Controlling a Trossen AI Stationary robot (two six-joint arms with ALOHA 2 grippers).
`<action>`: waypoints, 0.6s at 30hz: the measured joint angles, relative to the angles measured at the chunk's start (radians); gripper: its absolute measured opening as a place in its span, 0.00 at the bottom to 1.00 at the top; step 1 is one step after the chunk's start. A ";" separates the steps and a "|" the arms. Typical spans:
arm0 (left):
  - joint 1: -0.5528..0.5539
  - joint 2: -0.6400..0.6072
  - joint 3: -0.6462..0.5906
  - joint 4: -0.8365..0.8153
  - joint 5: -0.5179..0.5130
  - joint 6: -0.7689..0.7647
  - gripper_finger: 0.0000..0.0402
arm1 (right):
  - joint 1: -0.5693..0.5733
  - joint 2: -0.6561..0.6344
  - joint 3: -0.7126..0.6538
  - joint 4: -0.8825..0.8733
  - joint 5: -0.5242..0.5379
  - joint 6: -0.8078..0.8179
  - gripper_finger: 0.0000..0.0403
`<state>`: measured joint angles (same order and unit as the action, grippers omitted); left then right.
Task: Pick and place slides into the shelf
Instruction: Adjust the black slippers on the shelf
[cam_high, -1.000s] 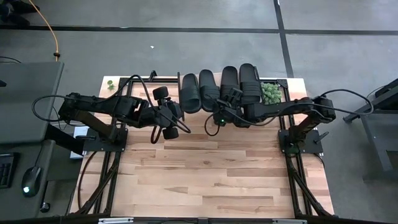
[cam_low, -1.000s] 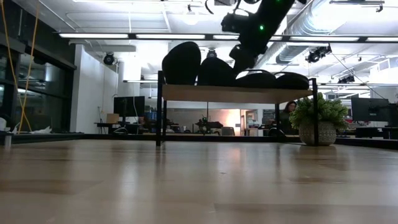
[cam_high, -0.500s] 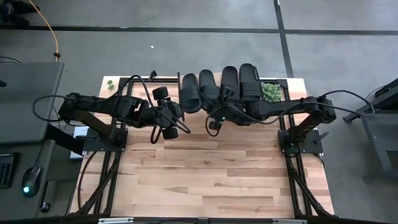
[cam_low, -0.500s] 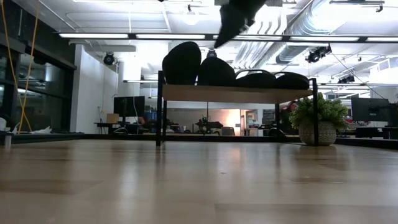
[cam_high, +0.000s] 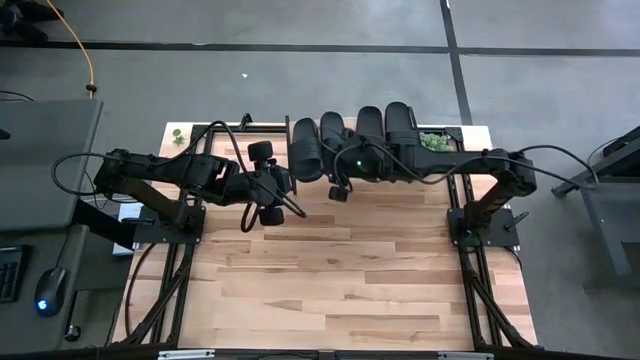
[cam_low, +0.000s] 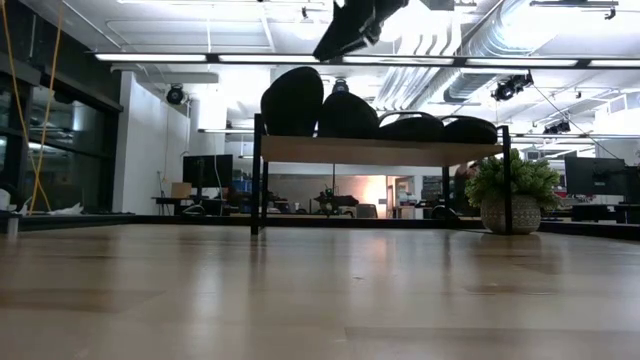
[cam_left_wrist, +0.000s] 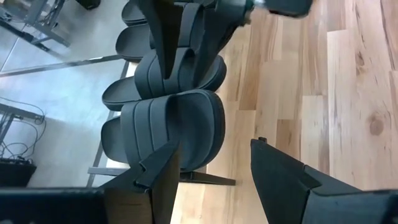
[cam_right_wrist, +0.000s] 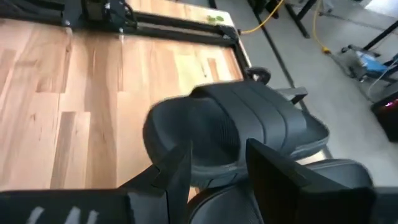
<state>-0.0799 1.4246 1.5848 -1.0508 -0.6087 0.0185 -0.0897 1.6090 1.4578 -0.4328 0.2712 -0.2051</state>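
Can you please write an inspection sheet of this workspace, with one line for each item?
Surface: light wood table, front part bare.
Job's things: four black slides lie side by side on the shelf at the table's far edge.
Clutter: potted green plant beside the shelf; small green thing at the far left corner.
Claws: left claw open, empty, apart from the slides; right claw open, empty, above the slides.
Cables: black cables loop along the left arm; yellow cord on the floor.
Surroundings: grey floor, side table at left, office room behind; a person sits far behind the plant.
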 joint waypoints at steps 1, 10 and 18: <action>0.000 0.000 0.000 0.000 0.000 0.000 0.44 | -0.010 0.008 0.000 0.005 -0.005 0.006 0.35; 0.000 0.000 0.000 0.000 0.006 0.000 0.44 | -0.077 0.070 0.000 0.052 -0.089 0.015 0.35; 0.000 0.000 0.000 -0.020 0.018 -0.019 0.44 | -0.092 0.140 0.001 0.040 -0.088 0.032 0.35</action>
<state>-0.0795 1.4246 1.5845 -1.0705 -0.5907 -0.0009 -0.1812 1.7492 1.4584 -0.3925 0.1837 -0.1729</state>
